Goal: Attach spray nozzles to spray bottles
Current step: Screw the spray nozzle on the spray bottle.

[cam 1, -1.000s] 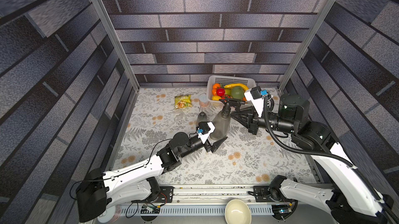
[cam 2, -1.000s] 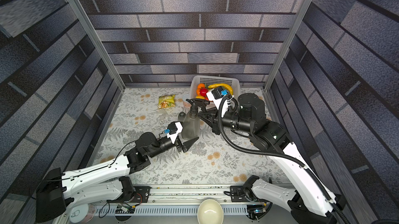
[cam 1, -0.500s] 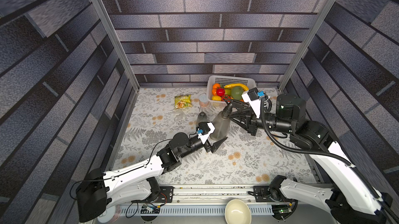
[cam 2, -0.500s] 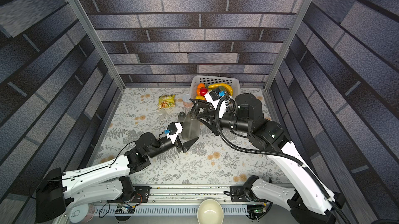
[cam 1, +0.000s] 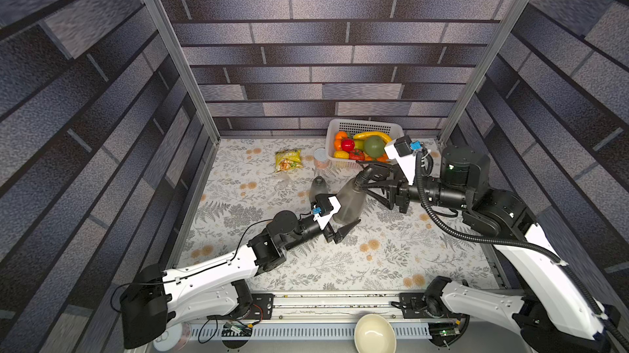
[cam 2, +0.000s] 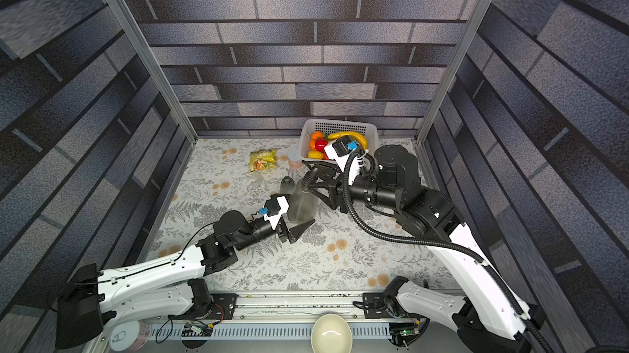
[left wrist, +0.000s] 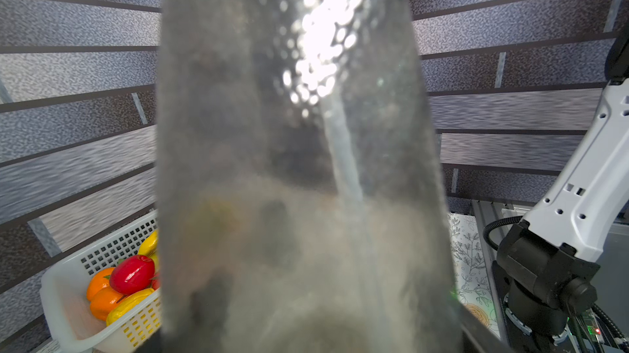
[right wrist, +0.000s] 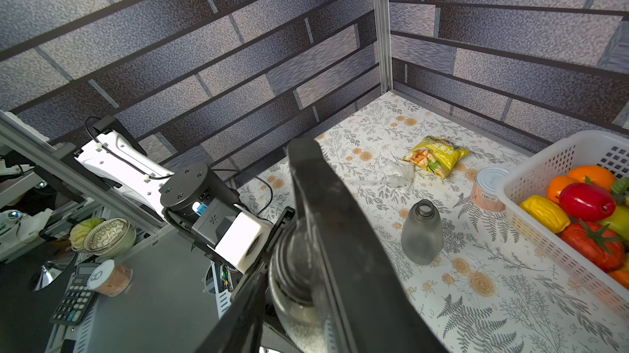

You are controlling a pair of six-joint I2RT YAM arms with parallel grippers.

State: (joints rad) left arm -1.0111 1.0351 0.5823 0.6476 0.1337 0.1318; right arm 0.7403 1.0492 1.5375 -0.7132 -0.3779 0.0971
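Note:
A smoky-grey spray bottle is held in the air over mid-table. My left gripper is shut on its wide base, and the bottle fills the left wrist view. A thin dip tube shows inside it. A black spray nozzle sits on its neck. My right gripper reaches in from the right. Its jaws stand slightly open on either side of the nozzle's ribbed collar. A second spray bottle with a bare neck stands just behind. A clear nozzle lies beyond it.
A yellow snack bag and a pinkish tin can lie at the back. A white basket of toy fruit fills the back right corner. A cream bowl sits below the front rail.
My right gripper's jaws, shut on the black nozzle before, have parted a little around it. The left arm and the bottle have not moved.

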